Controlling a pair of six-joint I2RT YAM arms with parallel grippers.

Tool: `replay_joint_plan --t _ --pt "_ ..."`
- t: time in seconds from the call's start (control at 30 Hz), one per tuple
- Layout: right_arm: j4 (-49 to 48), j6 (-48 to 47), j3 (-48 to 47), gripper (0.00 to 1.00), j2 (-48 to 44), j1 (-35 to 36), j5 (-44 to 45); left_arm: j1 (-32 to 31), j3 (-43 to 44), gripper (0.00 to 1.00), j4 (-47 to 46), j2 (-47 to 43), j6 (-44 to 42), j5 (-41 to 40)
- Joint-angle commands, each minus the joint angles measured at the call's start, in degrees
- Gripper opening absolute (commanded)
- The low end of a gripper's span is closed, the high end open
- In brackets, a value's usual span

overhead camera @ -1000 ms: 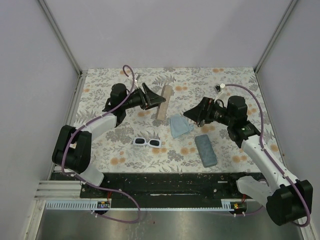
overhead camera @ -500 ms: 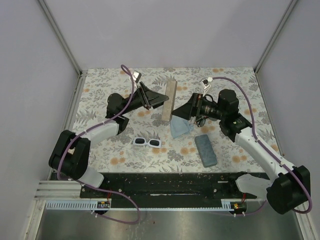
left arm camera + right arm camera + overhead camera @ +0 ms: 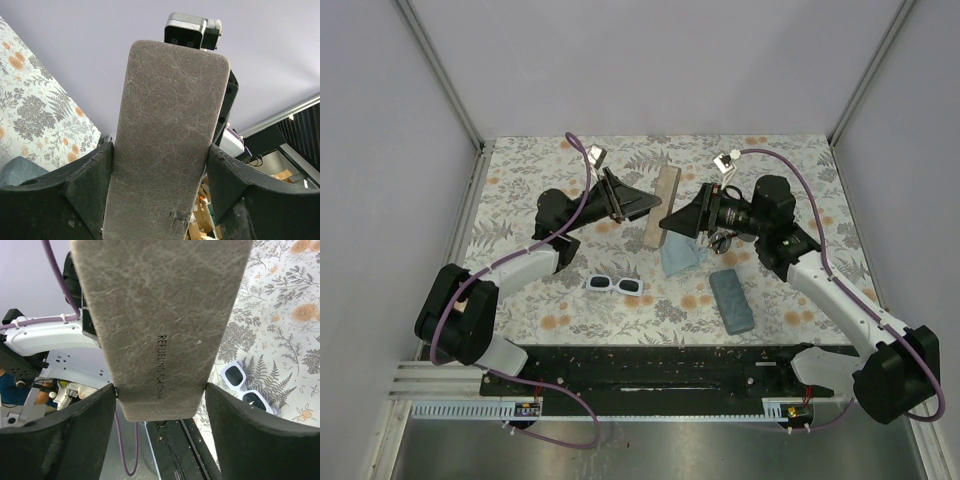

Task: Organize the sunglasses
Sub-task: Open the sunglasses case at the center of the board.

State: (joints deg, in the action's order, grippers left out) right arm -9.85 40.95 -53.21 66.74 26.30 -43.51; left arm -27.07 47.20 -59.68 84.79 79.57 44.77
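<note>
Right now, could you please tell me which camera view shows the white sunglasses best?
The top external view: the white sunglasses lie whole and uncovered on the table. The right wrist view catches them only partly, beside the tan case filling it. The left wrist view shows none of them.

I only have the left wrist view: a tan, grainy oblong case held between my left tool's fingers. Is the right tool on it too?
Observer: Yes. In the right wrist view the tan grainy oblong case sits in the right tool, and both fingers appear to touch its sides.
Operator: Where are the white sunglasses?
Observer: The chunky white-framed sunglasses lie on the floral table, nearer the arm bases than the case. Nothing is touching them.
Operator: Any other case out there?
Observer: A blue-grey oblong hard case lies on the table by the right arm, apart from both tools.
</note>
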Motion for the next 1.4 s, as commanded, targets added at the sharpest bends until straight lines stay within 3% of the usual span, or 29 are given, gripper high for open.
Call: replay_joint_plan --t 0.0,0.07,0.23,0.37,0.5,0.67,0.9,1.07,1.37 --pt "-3.1 0.7 -2.9 0.74 0.9 0.7 -1.7 -0.4 0.8 0.26 -3.8 -1.9 -1.1 -1.6" --pt "-3.2 0.8 -3.0 0.70 1.1 0.7 -1.5 -0.6 0.4 0.26 -4.2 -1.6 -1.0 -2.1" --pt "-2.5 1.1 -3.0 0.87 1.5 0.7 -1.2 -1.3 -0.1 0.25 -5.0 -1.0 -1.0 -3.3" --pt "-1.8 0.8 -3.3 0.92 1.7 0.7 -0.7 -1.9 -0.1 0.25 -5.9 -0.7 -0.6 -3.8" --pt "-3.3 1.8 -3.0 0.61 1.7 0.7 -1.5 -2.0 -0.3 0.25 -7.3 -0.5 0.6 -3.5" --pt "-5.1 3.5 -3.0 0.48 1.4 0.7 -3.7 -1.8 -0.7 0.24 -10.5 0.4 3.2 -3.3" --pt "-13.1 9.2 -2.2 0.50 0.5 0.7 -8.5 -1.8 0.2 0.23 -25.2 5.4 14.1 -4.3" --pt "-18.9 12.8 -3.3 0.50 0.8 0.6 -10.0 -1.8 2.2 0.23 -29.8 6.1 18.2 -6.0" --pt "-41.4 27.6 -4.9 0.51 4.4 -0.7 -9.0 -1.1 9.4 0.22 -35.8 6.5 27.2 -13.2"
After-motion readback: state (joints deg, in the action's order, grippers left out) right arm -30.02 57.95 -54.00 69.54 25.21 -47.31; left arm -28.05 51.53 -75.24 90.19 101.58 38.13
